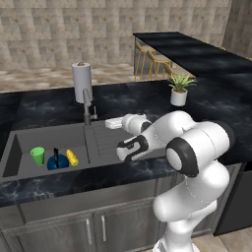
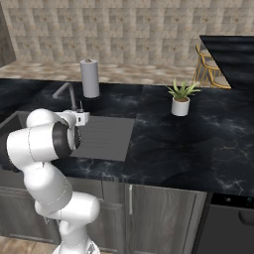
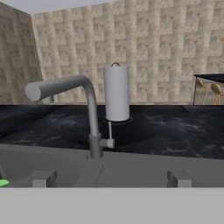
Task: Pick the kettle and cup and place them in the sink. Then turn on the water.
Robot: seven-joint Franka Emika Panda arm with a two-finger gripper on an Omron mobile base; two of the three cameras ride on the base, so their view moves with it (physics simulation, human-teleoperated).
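The green cup (image 1: 37,155) and the dark-blue kettle (image 1: 57,161) stand side by side in the left basin of the grey sink (image 1: 49,135). A sliver of the cup (image 3: 3,183) shows at the hand view's left edge. My gripper (image 1: 112,123) hovers open above the ribbed drainboard (image 2: 106,136), a little to the right of the faucet (image 1: 87,106), and holds nothing. In the hand view the faucet (image 3: 90,114) and its small side lever (image 3: 109,136) stand straight ahead of the fingertips (image 3: 41,178). No water is in view at the spout.
A small yellow object (image 1: 73,157) lies beside the kettle in the basin. Behind the faucet stands a paper towel roll (image 1: 81,82). A potted plant (image 1: 179,89) sits on the black marble counter (image 2: 188,144) to the right. Stools (image 1: 147,59) stand far back.
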